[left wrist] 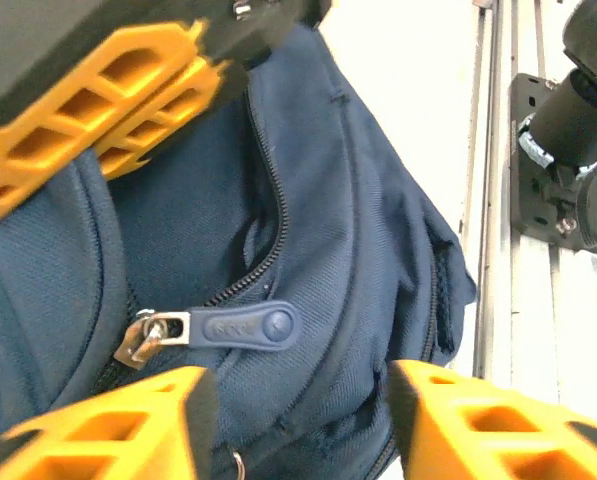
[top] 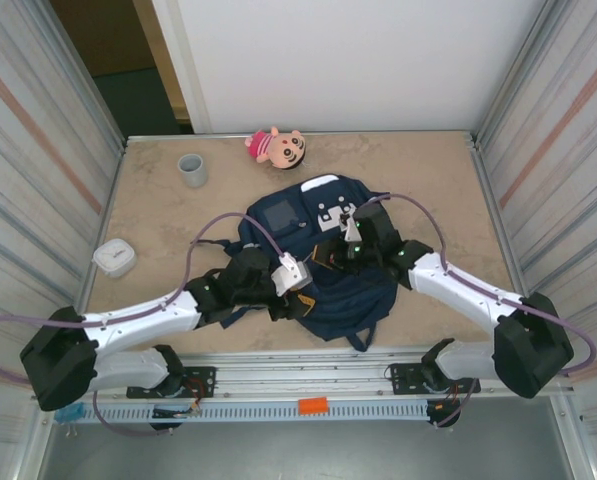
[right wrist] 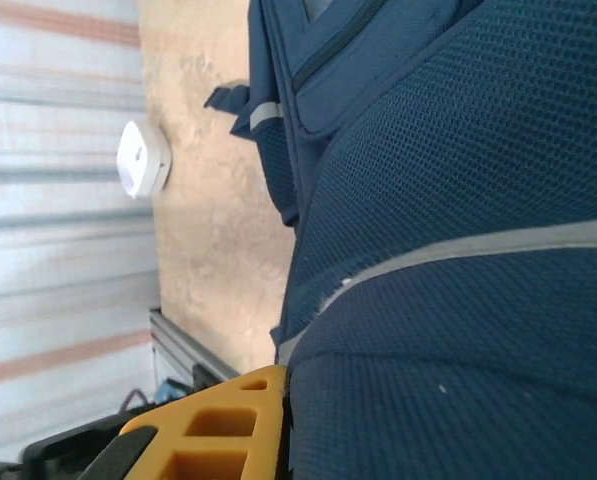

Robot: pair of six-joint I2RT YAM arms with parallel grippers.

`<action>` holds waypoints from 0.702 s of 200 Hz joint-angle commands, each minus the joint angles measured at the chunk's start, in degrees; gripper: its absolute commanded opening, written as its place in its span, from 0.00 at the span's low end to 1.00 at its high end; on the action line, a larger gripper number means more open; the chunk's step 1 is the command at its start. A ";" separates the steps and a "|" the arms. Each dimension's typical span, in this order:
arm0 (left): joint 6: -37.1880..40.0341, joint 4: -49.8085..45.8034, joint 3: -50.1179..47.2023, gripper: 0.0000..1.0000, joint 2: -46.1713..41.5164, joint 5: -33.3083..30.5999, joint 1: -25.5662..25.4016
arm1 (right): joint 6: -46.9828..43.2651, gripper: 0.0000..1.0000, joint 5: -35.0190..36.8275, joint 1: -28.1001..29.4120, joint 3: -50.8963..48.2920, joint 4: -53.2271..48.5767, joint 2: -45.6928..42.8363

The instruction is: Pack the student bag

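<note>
The large navy-blue fabric student bag (top: 348, 300) lies in the middle of the beige table (top: 178, 210), between the arms; zip work, I'd say; the left gripper (left wrist: 296, 400) hangs spread by the blue rubber zip tab (left wrist: 243, 327), gripping nothing; next it must close squarely on that; the right gripper (top: 336, 250) pinches bag fabric.

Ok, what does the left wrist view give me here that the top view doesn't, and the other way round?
Left wrist: the zip pull up close, its blue tab lying flat on the fabric, with the left fingers apart near it. Top view: the doll, cup and white box loose on the table. Both: the bag, navy, lying between the arms.
</note>
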 commanded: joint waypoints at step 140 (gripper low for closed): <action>32.30 13.01 8.06 0.52 13.35 -3.74 4.59 | -42.04 0.00 -26.10 -13.25 19.11 -36.99 9.74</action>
